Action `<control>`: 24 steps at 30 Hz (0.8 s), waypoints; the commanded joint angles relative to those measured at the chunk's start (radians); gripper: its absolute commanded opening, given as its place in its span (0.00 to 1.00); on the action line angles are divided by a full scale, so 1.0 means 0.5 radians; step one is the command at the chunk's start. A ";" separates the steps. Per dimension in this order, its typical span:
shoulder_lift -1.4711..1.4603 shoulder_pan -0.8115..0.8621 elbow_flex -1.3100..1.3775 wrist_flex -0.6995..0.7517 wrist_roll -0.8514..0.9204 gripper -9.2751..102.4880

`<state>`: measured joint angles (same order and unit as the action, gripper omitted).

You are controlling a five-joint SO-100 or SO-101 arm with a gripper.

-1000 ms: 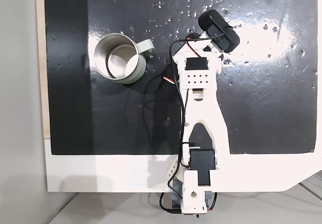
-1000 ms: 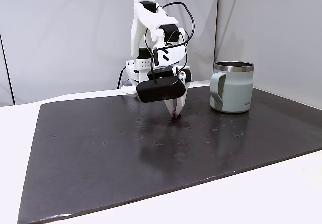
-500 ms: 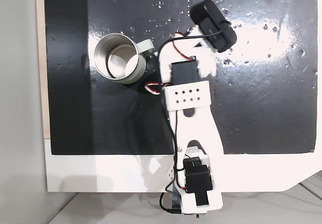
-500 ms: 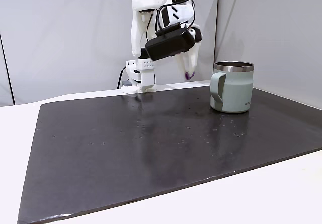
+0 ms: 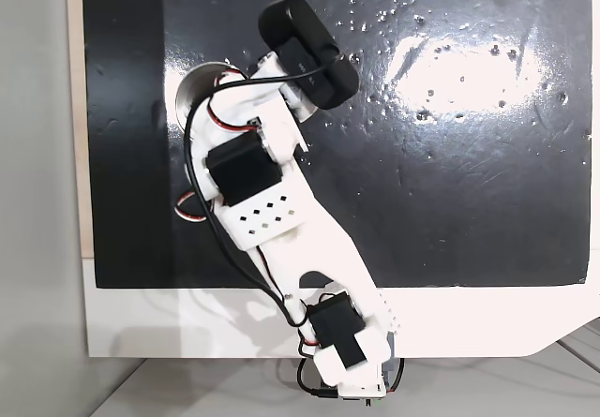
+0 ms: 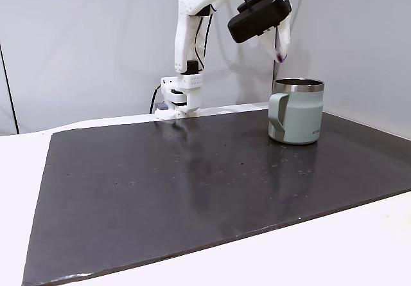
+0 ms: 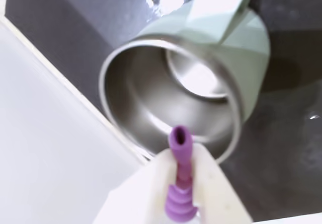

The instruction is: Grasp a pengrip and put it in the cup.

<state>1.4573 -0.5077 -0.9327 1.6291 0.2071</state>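
Wrist view looks down past two white gripper (image 7: 181, 156) fingers (image 7: 214, 183) that are closed tightly on a small purple ribbed pengrip (image 7: 180, 181), its rounded open end sticking out beyond the fingertips. Just beyond that end lies the open mouth of a shiny silver cup (image 7: 151, 108), tilted in the picture, with a reflective inside and a pale grey-green outer wall and handle. The cup stands on a dark mat (image 7: 75, 27), and a pale table edge runs along the left of that picture. From the side, in a fixed view, the white arm (image 6: 192, 48) reaches up from its base near the far edge of the mat (image 6: 192, 183) and over toward the right, carrying a black camera block (image 6: 259, 17). The gripper (image 6: 281, 56) points downward, with a bit of purple, the pengrip (image 6: 280, 57), showing at its tip, held in the air above the cup (image 6: 297, 112) and clear of the rim. The cup sits upright near the mat's far right corner, handle pointing to the left. From above, in a fixed view, the arm (image 5: 272, 211) stretches from the white table's near edge across the mat (image 5: 469, 155) and covers most of the cup (image 5: 184, 87), leaving a sliver of rim showing near the mat's left edge.
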 commanded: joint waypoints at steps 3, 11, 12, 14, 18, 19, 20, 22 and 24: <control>-0.117 -0.034 0.368 0.052 -0.144 0.09; -0.377 -0.064 0.792 0.252 -0.178 0.09; -0.380 -0.064 0.795 0.258 -0.181 0.10; -0.380 -0.067 0.798 0.264 -0.187 0.19; -0.380 -0.061 0.801 0.285 -0.199 0.26; -0.380 -0.058 0.801 0.288 -0.202 0.26; -0.380 -0.058 0.801 0.291 -0.202 0.26; -0.377 -0.058 0.801 0.301 -0.202 0.26; -0.371 -0.058 0.801 0.304 -0.202 0.26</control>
<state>1.2594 -0.5430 -0.5890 1.7717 0.1135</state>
